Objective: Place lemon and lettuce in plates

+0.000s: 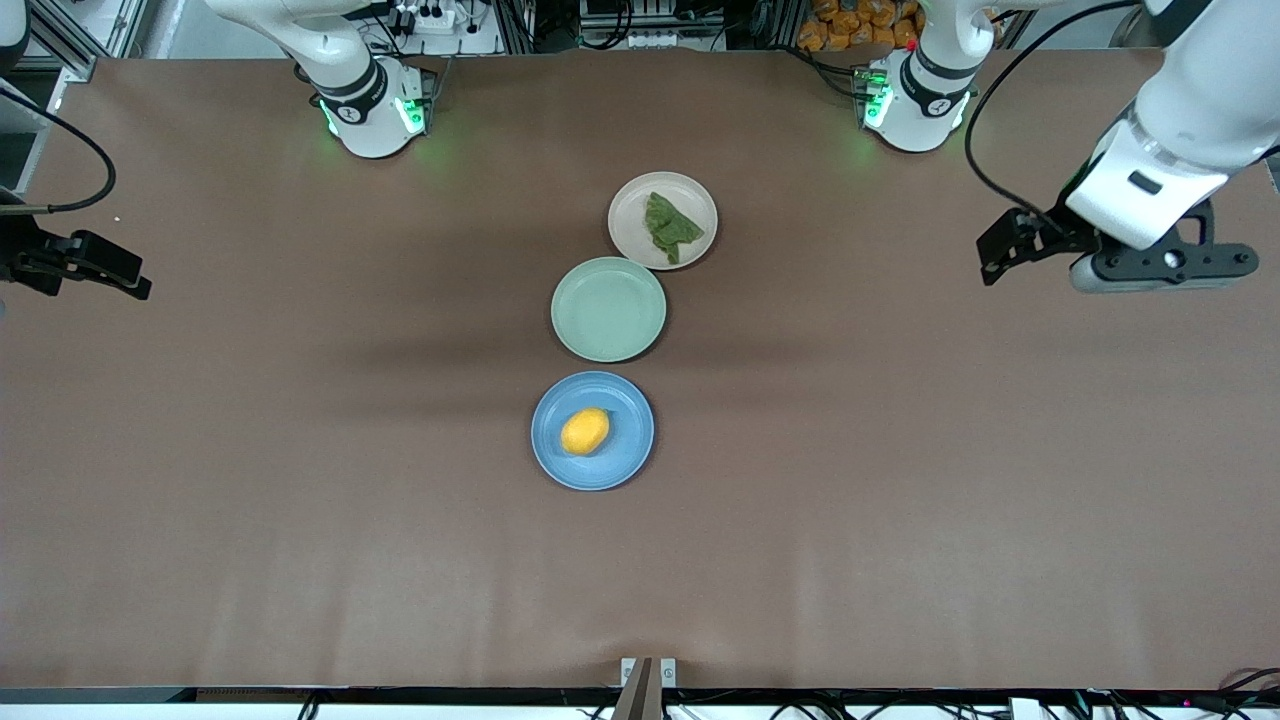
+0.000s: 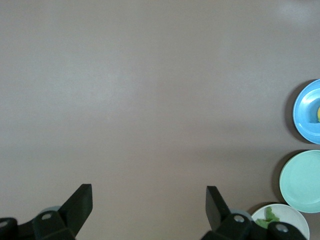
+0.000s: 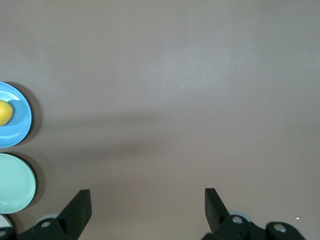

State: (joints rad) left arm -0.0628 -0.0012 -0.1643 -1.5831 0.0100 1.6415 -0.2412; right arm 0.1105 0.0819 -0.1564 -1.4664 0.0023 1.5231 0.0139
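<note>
Parking both arms looks right: lemon [image 1: 585,431] sits in blue plate [image 1: 592,476], lettuce [image 1: 671,228] in beige plate [image 1: 630,205], left tool [image 2: 149,200] and right tool [image 3: 147,201] wide open, empty, over bare surface [image 1: 900,480] at its ends

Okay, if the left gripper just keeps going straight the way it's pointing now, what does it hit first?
Probably just bare table. The left gripper points down with open fingers over empty brown surface at the left arm's end; the plates sit off to one side, outside its line.

Front view: high, facing arm bases, whole table.
Wrist views: downward from table ends, sharing blue plate [image 2: 306,112] and green plate [image 3: 15,182].
</note>
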